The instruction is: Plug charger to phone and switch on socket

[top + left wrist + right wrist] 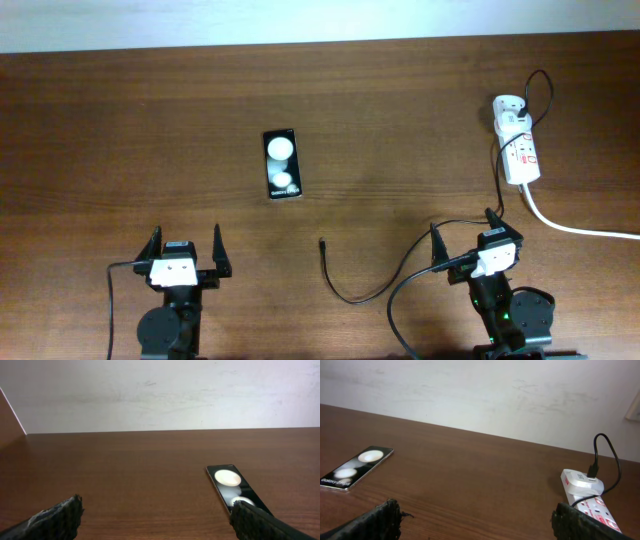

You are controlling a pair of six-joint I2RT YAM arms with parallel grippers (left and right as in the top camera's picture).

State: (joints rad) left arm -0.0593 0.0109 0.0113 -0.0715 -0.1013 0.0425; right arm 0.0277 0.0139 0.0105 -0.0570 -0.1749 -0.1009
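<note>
Lying ahead of the left claw [186,232], the phone [282,165], apparently face-up.

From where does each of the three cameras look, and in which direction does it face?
Overhead: above the table, looking straight down on the phone, the charger and the socket; the left gripper and right gripper show open at the bottom edge.
Left wrist: low behind the left fingers, facing the far wall; phone ahead on the right.
Right wrist: low behind the right fingers, facing the far wall; phone left, socket right.
Shared: all three views show the phone.
</note>
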